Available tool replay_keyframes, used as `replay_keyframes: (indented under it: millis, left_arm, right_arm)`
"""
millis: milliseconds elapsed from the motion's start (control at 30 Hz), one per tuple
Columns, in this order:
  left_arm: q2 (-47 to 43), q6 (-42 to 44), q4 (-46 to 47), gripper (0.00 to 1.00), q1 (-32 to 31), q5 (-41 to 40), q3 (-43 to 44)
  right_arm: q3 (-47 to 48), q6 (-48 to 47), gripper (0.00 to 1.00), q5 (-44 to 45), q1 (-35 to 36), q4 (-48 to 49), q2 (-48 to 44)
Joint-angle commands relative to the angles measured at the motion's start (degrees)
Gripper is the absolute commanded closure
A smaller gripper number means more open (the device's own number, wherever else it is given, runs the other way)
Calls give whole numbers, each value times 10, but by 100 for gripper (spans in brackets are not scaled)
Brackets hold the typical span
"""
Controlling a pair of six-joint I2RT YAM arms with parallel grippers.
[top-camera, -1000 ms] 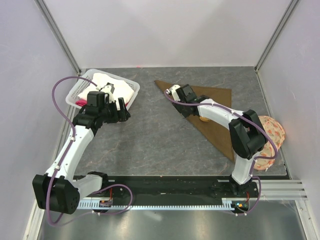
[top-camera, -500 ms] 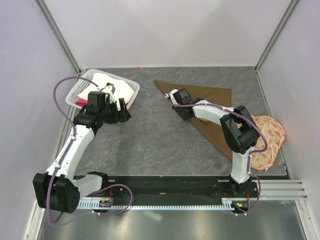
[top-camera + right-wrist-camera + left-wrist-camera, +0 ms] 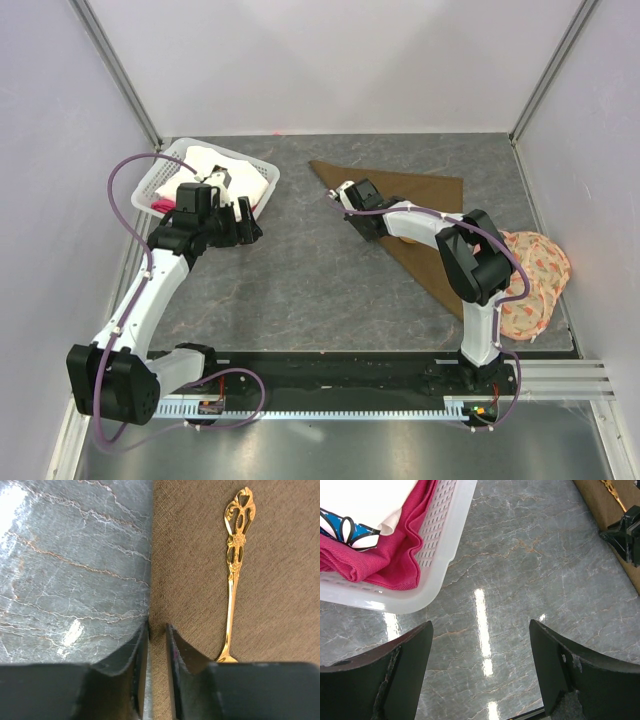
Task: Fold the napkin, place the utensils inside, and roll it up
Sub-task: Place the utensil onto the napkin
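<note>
One spoon (image 3: 233, 565) on one napkin (image 3: 192, 540) — right gripper (image 3: 156, 630) straddles its edge, grip unclear; left gripper (image 3: 481, 640) released.

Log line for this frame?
left claw open, hovering beside white basket | right claw jaws narrow, astride folded napkin edge | gold spoon on napkin

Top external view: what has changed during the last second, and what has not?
The right gripper lowered onto the olive-brown cloth napkin, jaws narrowing over its edge; its elbow swung left. The small gold metal spoon, the left gripper and the white plastic basket stayed put.
</note>
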Motion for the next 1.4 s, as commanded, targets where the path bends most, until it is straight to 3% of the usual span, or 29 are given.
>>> replay_keyframes:
  millis: [0,133,533,933,967,1100,1167,1200,1367]
  left_arm:
    - [0,20,22,15,1,11,-1]
    - [1,20,22,15,1,13,-1]
    - [3,21,21,15,1,18,-1]
    - [0,20,21,15,1,25,0]
    - [0,19,22,15,1,26,1]
    - [1,18,21,15,1,27,0]
    - [1,18,21,15,0,29,0]
    - [0,17,21,15,1,29,0]
    - [3,14,25,15,0,42,0]
  right_arm:
    - [1,-11,79,2,1,5,15]
    - [-5,-29,100,-12,1,1,28]
    - [-15,-28,100,-70,27,1,17]
    - [-31,60,100,-82,94,4,-14]
    - [-32,72,96,-80,95,5,-20]
    - [-45,151,55,-54,96,-8,-101]
    - [-62,215,46,-31,96,-21,-167]
    - [-85,246,37,-10,95,-24,-188]
    - [-151,484,28,53,72,-143,-293]
